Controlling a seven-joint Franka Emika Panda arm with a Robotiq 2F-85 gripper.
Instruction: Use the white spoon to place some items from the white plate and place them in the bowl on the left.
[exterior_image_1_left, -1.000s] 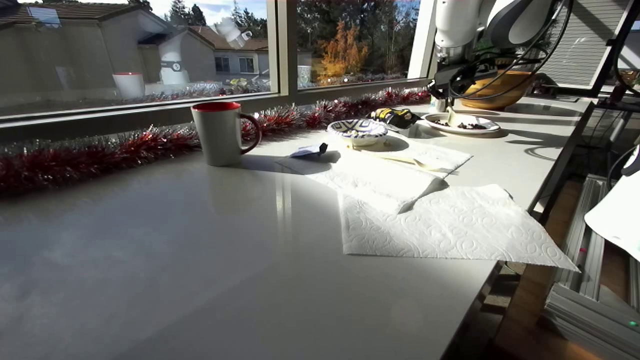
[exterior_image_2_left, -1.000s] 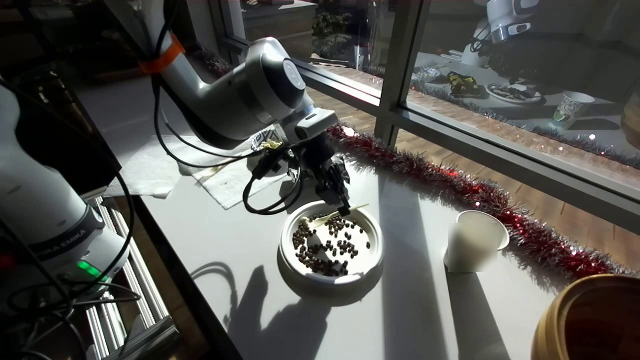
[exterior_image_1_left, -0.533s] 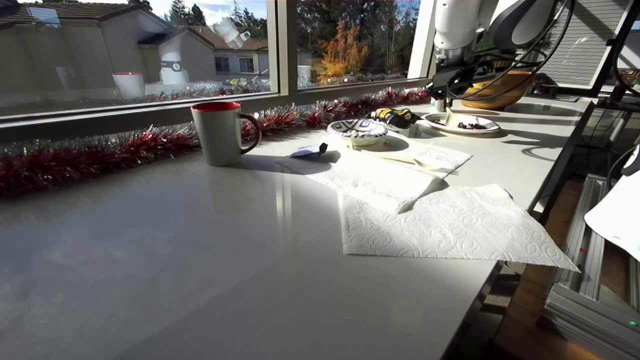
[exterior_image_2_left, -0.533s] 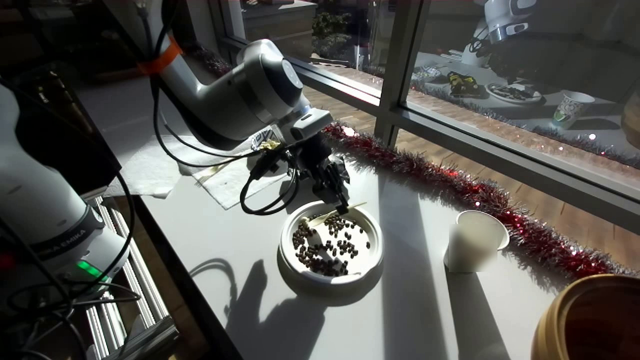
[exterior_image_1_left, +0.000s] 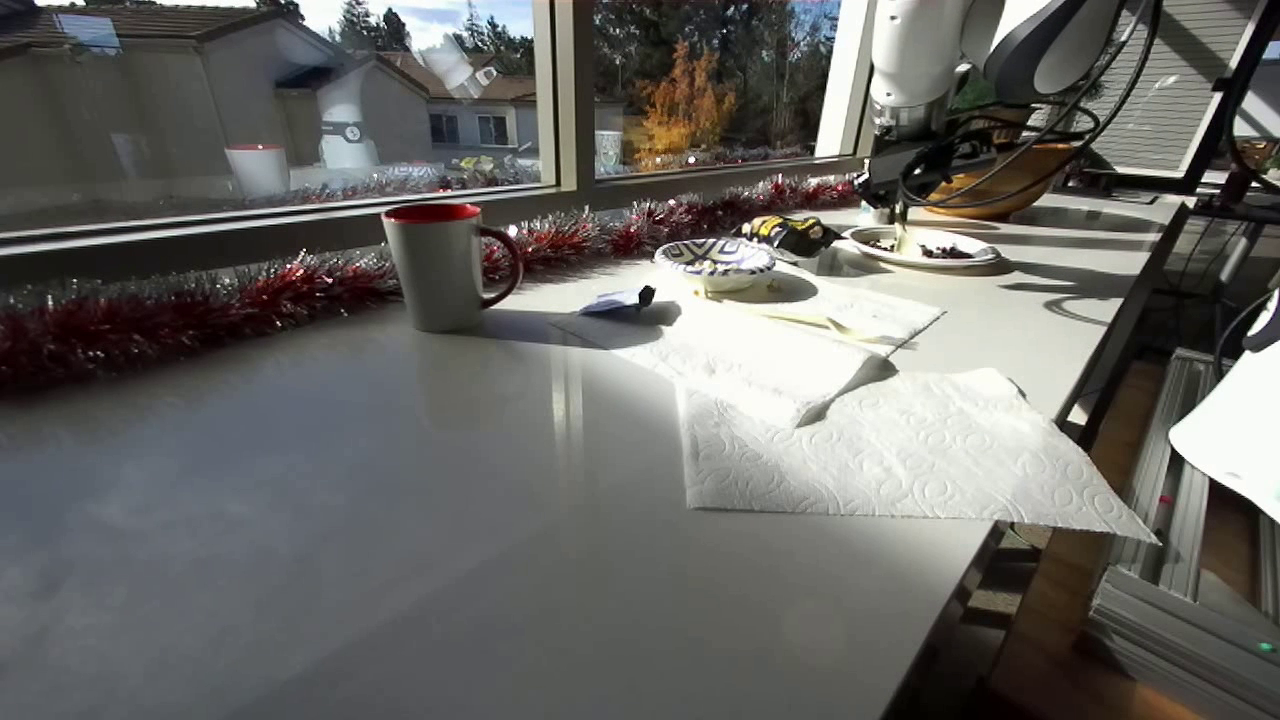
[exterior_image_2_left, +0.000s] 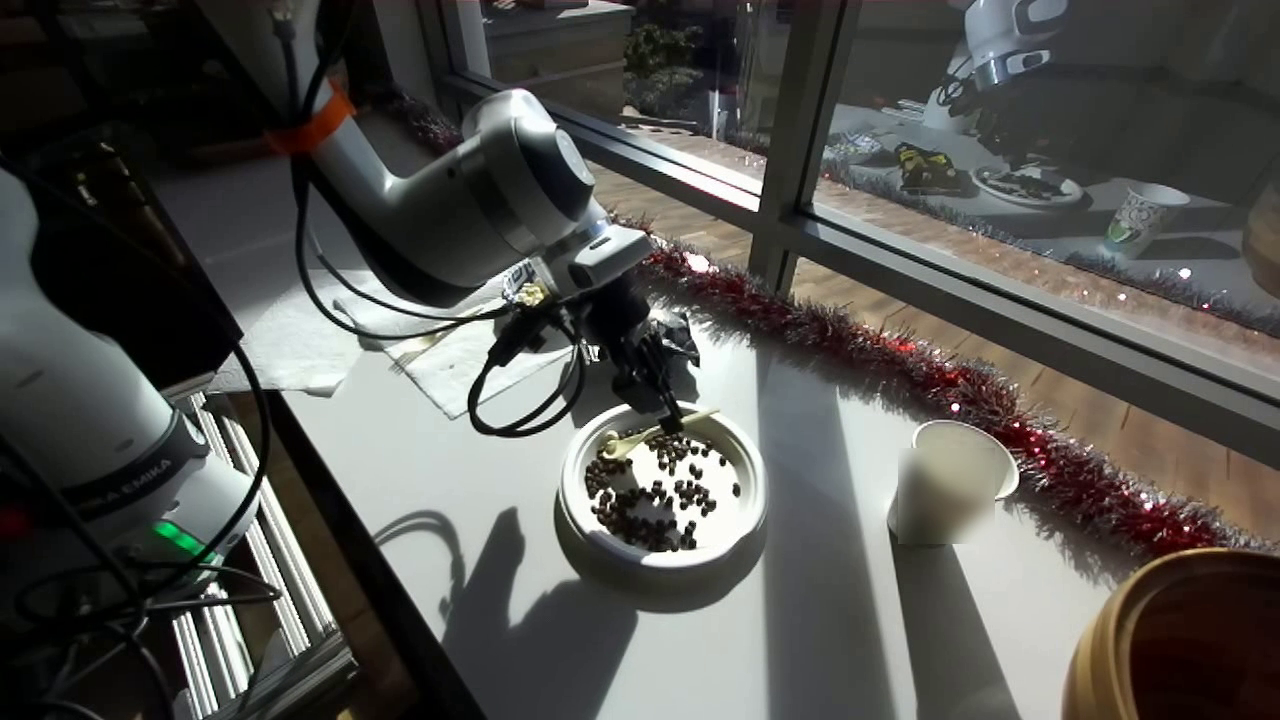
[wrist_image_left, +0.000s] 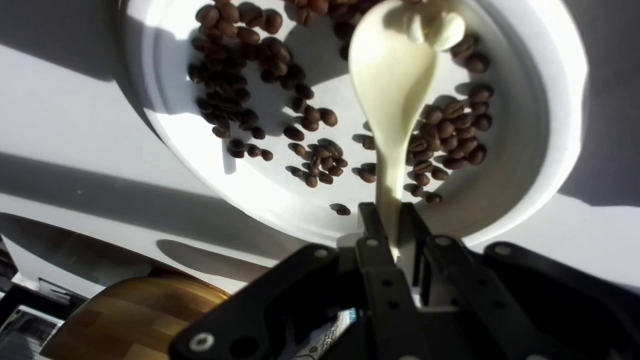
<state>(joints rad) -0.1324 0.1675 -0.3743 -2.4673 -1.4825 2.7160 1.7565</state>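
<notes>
My gripper (wrist_image_left: 392, 215) is shut on the handle of the white spoon (wrist_image_left: 390, 95). The spoon points down over the white plate (wrist_image_left: 562, 115), its head over the brown coffee beans (wrist_image_left: 230, 95). Pale lumps show at the spoon's tip; I see no beans in the visible part of its head. In an exterior view the gripper (exterior_image_2_left: 668, 422) is above the far rim of the plate (exterior_image_2_left: 757, 510), with the spoon (exterior_image_2_left: 640, 438) slanting across. The patterned bowl (exterior_image_1_left: 715, 262) holds pale bits and stands on paper towels; my arm partly hides the bowl (exterior_image_2_left: 528, 285) in an exterior view.
Another pale spoon (exterior_image_1_left: 835, 327) lies on the paper towels (exterior_image_1_left: 780, 360). A black and yellow bag (exterior_image_1_left: 788, 235) lies between bowl and plate. A paper cup (exterior_image_2_left: 945, 490), a wooden bowl (exterior_image_2_left: 1095, 630), a mug (exterior_image_1_left: 435, 275) and tinsel (exterior_image_2_left: 880, 350) along the window stand around.
The gripper has shifted slightly toward the patterned bowl's side in an exterior view, still holding the spoon. The spoon's head shows more clearly above the beans than before.
</notes>
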